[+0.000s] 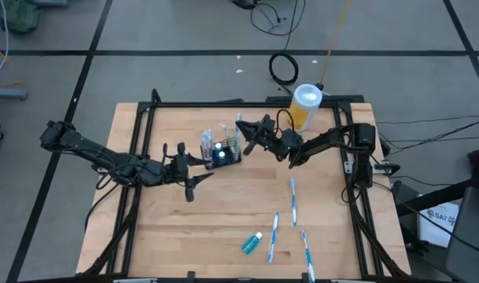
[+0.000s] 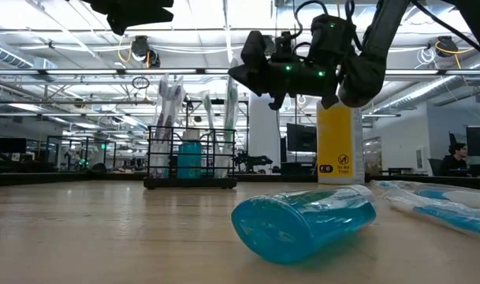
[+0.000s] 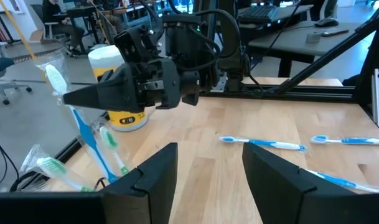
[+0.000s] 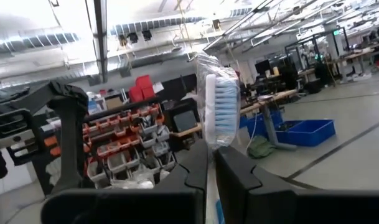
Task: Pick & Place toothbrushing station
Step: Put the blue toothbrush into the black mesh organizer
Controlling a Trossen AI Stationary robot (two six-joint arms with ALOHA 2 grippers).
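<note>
- Standing near the far middle of the pale wooden table is one small black wire-mesh rectangular caddy, seen in the low view as an open grid of thin bars.
- Several slim plastic-wrapped toothbrushes are held upright in the caddy, along with one teal tube; the exact number of brushes cannot be told.
- Three slim white-and-blue toothbrushes are counted lying flat on the near right part of the table: one nearest the caddy, one beside the loose tube, and one near the front edge.
- One small teal toothpaste tube, smooth and rounded, lies on its side near the front, well apart from the caddy.
- One yellow cylindrical canister with a white lid stands at the far right edge.
- A wrapped toothbrush with a bristled head is pinched between the closed fingers of the right gripper, which is held above the caddy's right side.
- The left gripper is held just left of the caddy with its fingers partly open, and nothing is seen between them.
</note>
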